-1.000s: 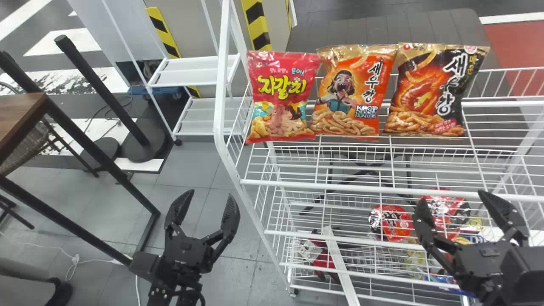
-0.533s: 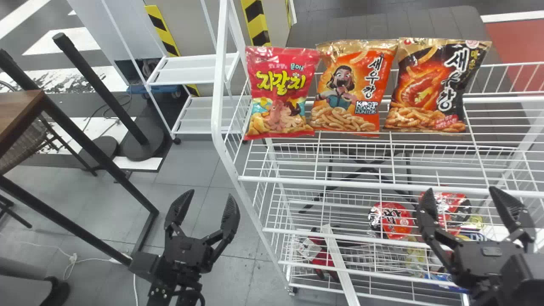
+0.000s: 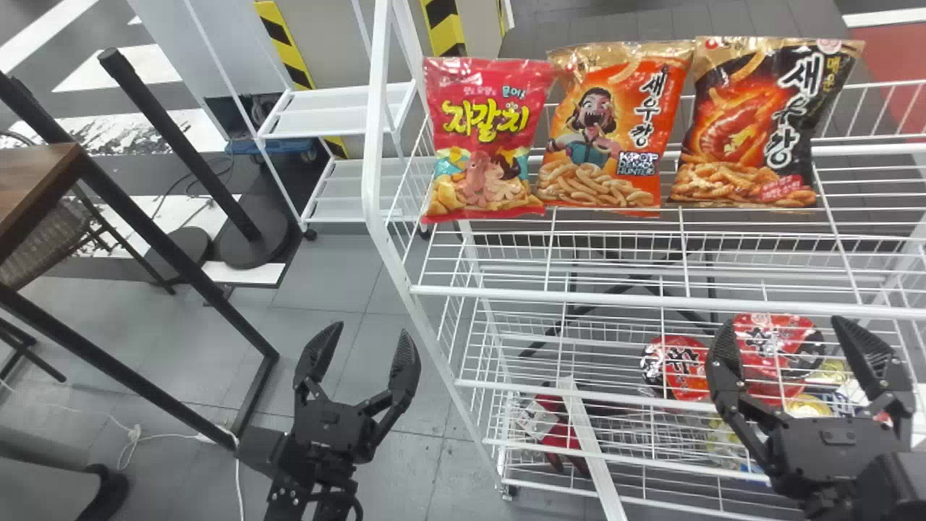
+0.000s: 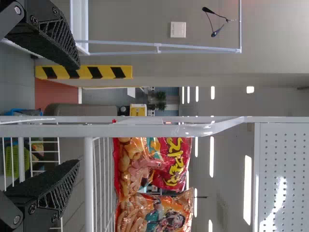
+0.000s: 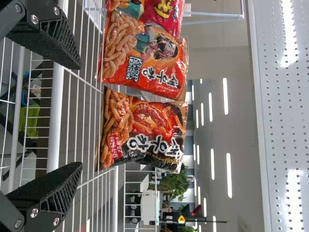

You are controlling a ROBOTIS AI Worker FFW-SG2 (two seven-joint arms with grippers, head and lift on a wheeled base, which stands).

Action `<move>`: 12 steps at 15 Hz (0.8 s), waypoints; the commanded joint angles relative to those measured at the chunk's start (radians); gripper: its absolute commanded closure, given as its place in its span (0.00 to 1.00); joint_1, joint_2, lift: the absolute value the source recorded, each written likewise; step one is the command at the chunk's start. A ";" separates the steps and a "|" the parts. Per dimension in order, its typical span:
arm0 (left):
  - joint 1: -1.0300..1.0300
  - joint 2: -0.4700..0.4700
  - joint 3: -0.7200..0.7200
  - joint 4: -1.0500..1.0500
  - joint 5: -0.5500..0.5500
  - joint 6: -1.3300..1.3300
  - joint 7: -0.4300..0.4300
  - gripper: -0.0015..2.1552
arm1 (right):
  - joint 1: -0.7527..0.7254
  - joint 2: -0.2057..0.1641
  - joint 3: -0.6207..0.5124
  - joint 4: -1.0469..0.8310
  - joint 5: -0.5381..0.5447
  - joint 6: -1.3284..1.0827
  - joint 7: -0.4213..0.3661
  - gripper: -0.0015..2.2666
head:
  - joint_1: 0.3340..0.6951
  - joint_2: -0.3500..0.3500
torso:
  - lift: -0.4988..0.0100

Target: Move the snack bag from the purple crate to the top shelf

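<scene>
White wire rack (image 3: 506, 293) stands on grey tiles (image 3: 340, 289); left gripper (image 3: 372, 331) and right gripper (image 3: 783, 323) gape wide (both quite empty).

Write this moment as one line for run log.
Left tool: open, empty | right tool: open, empty | three snack bags: side by side on wire shelf

In the head view, the three snack bags (image 3: 599, 145) and the top shelf (image 3: 506, 293) now appear higher than earlier.
</scene>
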 commanded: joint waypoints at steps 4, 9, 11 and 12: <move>0.000 0.000 0.000 -0.001 0.000 0.002 0.000 0.06 | 0.002 0.004 0.000 0.000 0.000 -0.002 -0.003 0.05 | 1.00 0.90 | 0.84; 0.000 0.004 -0.001 -0.001 0.000 0.002 0.000 0.06 | 0.007 0.004 0.000 -0.008 0.000 0.001 -0.003 0.05 | 1.00 0.90 | 0.80; 0.000 0.006 -0.001 -0.001 -0.001 0.002 0.000 0.06 | 0.007 0.004 -0.002 -0.010 0.000 0.001 -0.003 0.05 | 1.00 0.90 | 0.78; 0.000 0.007 -0.001 -0.001 -0.001 0.002 0.000 0.06 | 0.010 0.004 -0.003 -0.011 0.000 0.001 -0.003 0.05 | 1.00 0.90 | 0.77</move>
